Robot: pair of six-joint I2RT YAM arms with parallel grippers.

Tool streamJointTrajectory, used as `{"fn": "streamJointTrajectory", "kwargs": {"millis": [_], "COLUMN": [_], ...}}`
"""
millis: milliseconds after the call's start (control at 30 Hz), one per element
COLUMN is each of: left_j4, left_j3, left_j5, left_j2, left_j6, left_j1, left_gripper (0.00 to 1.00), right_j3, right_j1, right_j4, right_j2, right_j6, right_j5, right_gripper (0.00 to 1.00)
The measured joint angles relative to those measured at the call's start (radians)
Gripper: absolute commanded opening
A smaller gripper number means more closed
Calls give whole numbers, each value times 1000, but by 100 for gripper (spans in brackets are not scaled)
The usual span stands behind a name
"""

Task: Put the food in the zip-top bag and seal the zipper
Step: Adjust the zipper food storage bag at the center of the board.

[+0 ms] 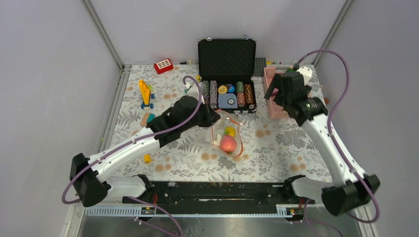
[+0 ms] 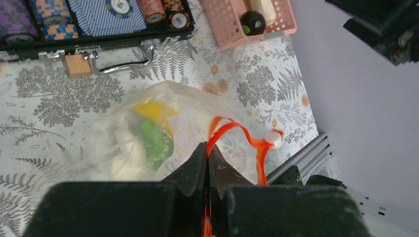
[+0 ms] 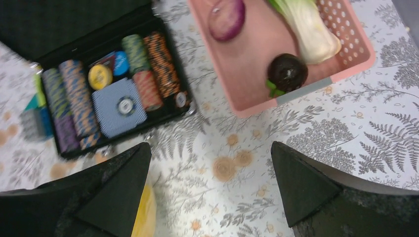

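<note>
Three pieces of food (image 3: 288, 72) found in basket (image 3: 353, 47), just ahead of right jaws, spread wide and empty; nearest that arm. Found left jaws pinched shut on zipper (image 2: 225, 129), bag (image 2: 192, 106) lying left of basket.

The zip-top bag (image 2: 197, 106) is thin, clear plastic film, crinkled and faintly glossy, milky where it folds. Its zipper (image 2: 232, 127) is a smooth orange-red plastic strip. The red round fruit (image 1: 228, 143) inside looks like smooth moulded plastic with a soft sheen. The pink basket (image 3: 346, 24) is matt perforated plastic. In it the purple ball (image 3: 227, 17) is glossy, the cabbage (image 3: 309, 29) smooth and waxy, and the dark fruit (image 3: 288, 72) duller. The table cover (image 3: 356, 123) is matt, printed with ferns. The left gripper (image 2: 207, 148) and right gripper (image 3: 210, 148) have grainy, matt black fingers. The case (image 1: 226, 57) has dimpled black foam lining and a shiny metal handle (image 2: 123, 64)
</note>
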Motion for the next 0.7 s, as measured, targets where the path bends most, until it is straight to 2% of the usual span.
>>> {"fn": "streamJointTrajectory", "kwargs": {"millis": [200, 433, 700], "left_j4": [9, -104, -119], "left_j3": [-51, -54, -71], "left_j5": [85, 47, 54], "left_j2": [60, 69, 22], "left_j6": [-33, -13, 32], "left_j1": [56, 53, 37], "left_gripper": [0, 0, 0], "right_j3": [187, 453, 549], "right_j1": [-183, -306, -328], "right_j4": [3, -3, 4], "right_j2": [352, 733, 891], "right_j6": [20, 89, 179], "right_j5": [-90, -197, -184], "right_gripper": [94, 90, 90]}}
